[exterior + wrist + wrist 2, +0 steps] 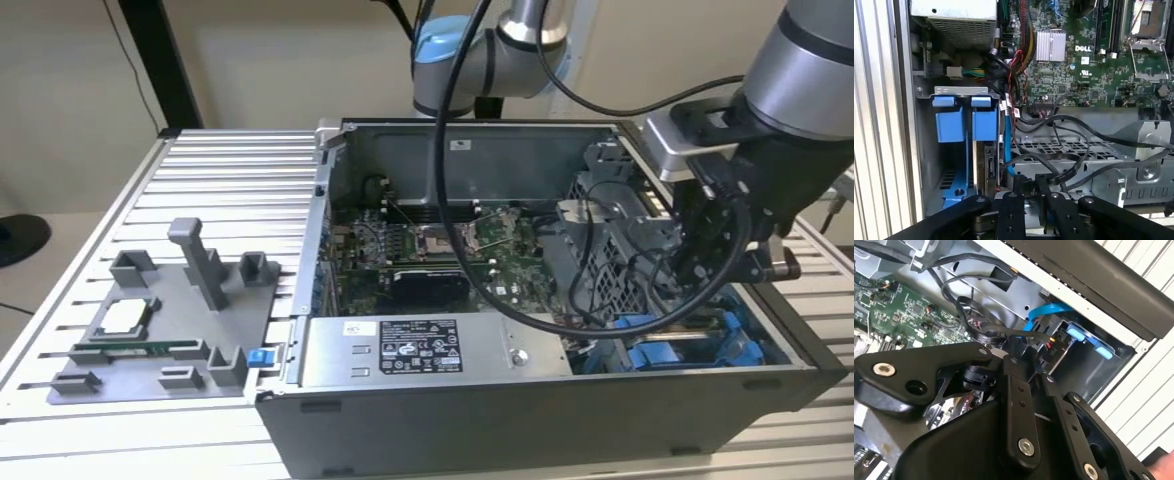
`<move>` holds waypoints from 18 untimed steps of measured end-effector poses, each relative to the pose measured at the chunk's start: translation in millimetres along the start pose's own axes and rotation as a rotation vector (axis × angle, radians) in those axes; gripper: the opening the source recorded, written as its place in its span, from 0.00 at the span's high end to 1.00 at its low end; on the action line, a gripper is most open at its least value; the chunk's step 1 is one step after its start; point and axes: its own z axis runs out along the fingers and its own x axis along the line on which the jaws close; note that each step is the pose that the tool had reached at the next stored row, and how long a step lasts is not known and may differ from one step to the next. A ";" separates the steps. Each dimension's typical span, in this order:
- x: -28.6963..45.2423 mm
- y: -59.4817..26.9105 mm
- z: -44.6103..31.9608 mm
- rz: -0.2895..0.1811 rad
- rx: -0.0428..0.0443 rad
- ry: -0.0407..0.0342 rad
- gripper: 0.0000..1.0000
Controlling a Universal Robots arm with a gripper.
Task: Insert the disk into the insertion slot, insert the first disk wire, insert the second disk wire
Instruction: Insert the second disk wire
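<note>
Currently my gripper (1036, 200) sits near top of computer case (534, 420), at blue-railed insertion slot (961, 125). Disk (989, 170) stands edge-on in slot, long axis running into bay. Fingers (1043, 197) appear open near black wire connector (1026, 182) touching disk's edge.

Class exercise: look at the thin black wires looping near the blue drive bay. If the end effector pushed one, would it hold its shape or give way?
The black wires probably flex: they sag in loose curves. Being thin, they likely weigh little. Crossing each other, they may snag.
</note>
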 end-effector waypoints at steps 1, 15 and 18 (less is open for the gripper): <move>0.1 0.1 0.0 0.000 0.0000 -0.0010 0.00; 1.1 4.9 3.2 0.003 0.0014 -0.0346 1.00; 1.1 5.3 -0.8 0.004 0.0014 -0.0351 1.00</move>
